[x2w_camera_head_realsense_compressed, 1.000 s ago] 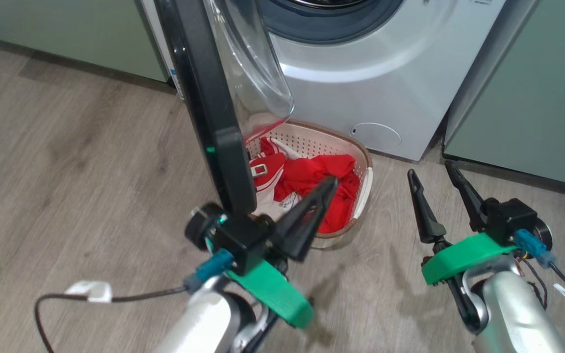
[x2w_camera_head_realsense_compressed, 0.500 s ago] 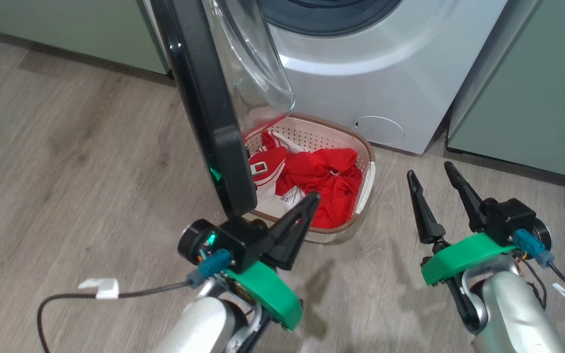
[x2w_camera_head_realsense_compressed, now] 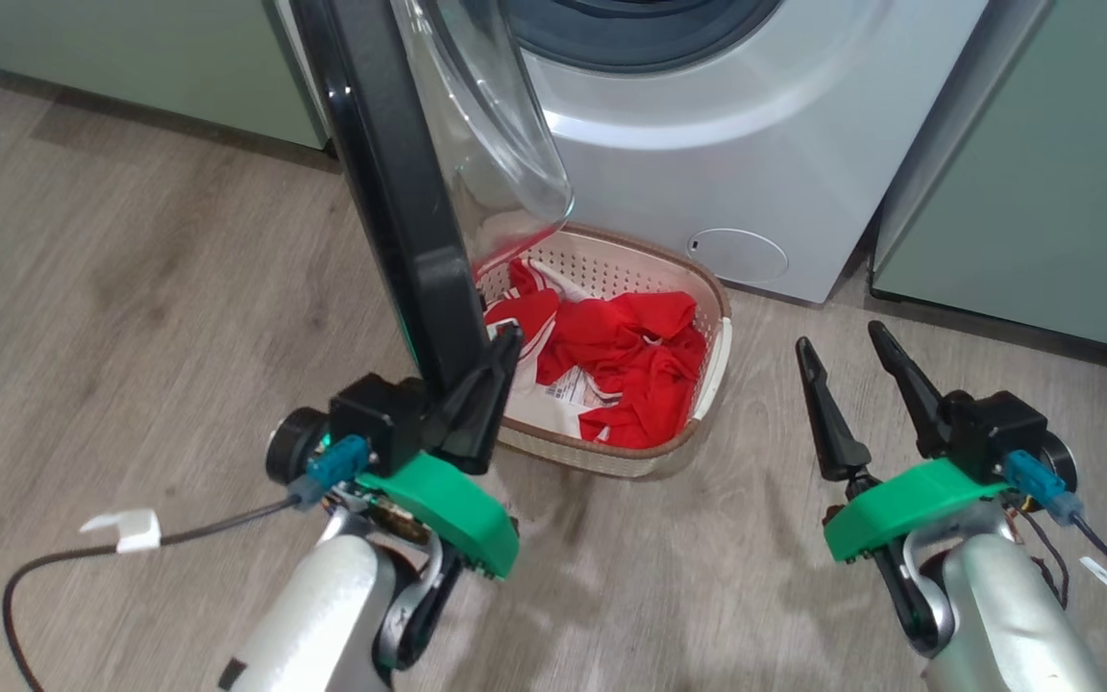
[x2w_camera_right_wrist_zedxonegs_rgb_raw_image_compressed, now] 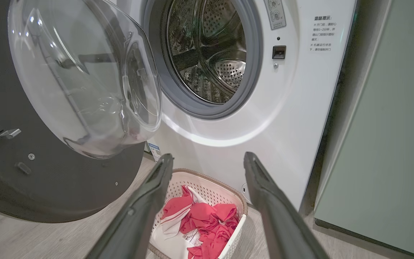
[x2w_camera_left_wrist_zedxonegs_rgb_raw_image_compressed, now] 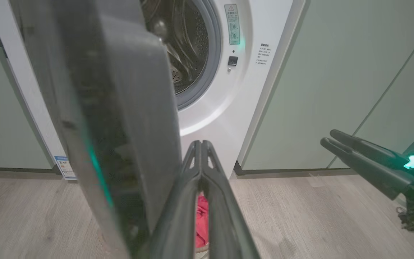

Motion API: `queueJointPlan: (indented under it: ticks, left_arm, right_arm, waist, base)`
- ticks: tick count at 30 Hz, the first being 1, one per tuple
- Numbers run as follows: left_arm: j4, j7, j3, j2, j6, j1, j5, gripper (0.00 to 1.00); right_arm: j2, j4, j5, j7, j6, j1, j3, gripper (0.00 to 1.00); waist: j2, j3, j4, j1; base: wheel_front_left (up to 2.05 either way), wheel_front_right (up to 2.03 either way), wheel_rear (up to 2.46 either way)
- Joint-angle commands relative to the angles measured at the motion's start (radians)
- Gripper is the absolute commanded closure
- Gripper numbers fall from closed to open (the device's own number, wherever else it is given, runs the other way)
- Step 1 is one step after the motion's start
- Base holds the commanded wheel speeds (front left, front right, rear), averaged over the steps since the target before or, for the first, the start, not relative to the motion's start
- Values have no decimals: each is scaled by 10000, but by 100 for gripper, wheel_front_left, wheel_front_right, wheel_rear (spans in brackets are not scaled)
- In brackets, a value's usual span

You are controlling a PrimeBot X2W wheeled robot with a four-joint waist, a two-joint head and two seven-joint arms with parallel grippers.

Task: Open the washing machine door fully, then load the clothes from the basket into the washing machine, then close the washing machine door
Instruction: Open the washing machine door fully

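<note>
**Changes, left to right**

- Door (x2w_camera_head_realsense_compressed: 390, 173): black-rimmed and glass-domed, it stood out from the washing machine (x2w_camera_head_realsense_compressed: 707, 163) almost edge-on to us. It had shifted little over the last second.
- Left claw (x2w_camera_head_realsense_compressed: 507, 338): a second earlier it had hung over the basket. It had since swung left. Its fingers, pressed together on nothing, lay along the inner side of the door's lower edge. We could not tell whether they touched the door or sat just beside it.
- Basket (x2w_camera_head_realsense_compressed: 630, 272): it sat on the floor (x2w_camera_head_realsense_compressed: 131, 288) just in front of the machine, partly under the door's glass dome. With the claw gone, the clothes (x2w_camera_head_realsense_compressed: 630, 346) inside lay uncovered.
- Right claw (x2w_camera_head_realsense_compressed: 840, 341): it had not moved. It was spread wide and empty, over bare floor to the right of the basket.

We judged the left claw was placed to push the door wider. If so, the opening step was still in hand and loading had not begun. In the right wrist view, the part of the drum (x2w_camera_right_wrist_zedxonegs_rgb_raw_image_compressed: 207, 54) we could see held nothing.

**Counts, left to right**

- Green cabinets: two, one on the left (x2w_camera_head_realsense_compressed: 131, 58) and one on the right (x2w_camera_head_realsense_compressed: 1044, 192).
- Door: one.
- Claws: two, the left closed and the right open.
- Basket: one.
- Clothes: one red heap with white panels. We could not count the garments.
- Washing machine: one, with one round cap (x2w_camera_head_realsense_compressed: 738, 255) low on its front.
</note>
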Motion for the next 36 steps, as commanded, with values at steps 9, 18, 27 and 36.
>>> queueJointPlan:
  ticks: [9, 18, 27, 36]
  left_arm:
    - [81, -249, 513, 208, 131, -451, -173, 100]
    - [-121, -224, 530, 224, 358, -69, -321, 100]
    - [-363, -191, 704, 344, 631, 350, -489, 100]
    - [-314, -276, 1208, 574, 917, 495, -756, 100]
  right_arm:
    - [97, -233, 23, -117, 0, -418, 223, 0]
    - [97, -248, -52, -117, 0, -392, 121, 0]
    - [97, -276, -108, -70, 0, -398, 49, 0]
    - [97, -312, -140, 1, 0, -494, 92, 0]
  waist:
    - [0, -10, 39, 0]
    - [0, -2, 432, 0]
    - [0, 31, 978, 0]
    - [0, 98, 1304, 0]
  base:
    - [0, 0, 0]
    - [0, 0, 0]
    - [0, 0, 0]
    - [0, 0, 0]
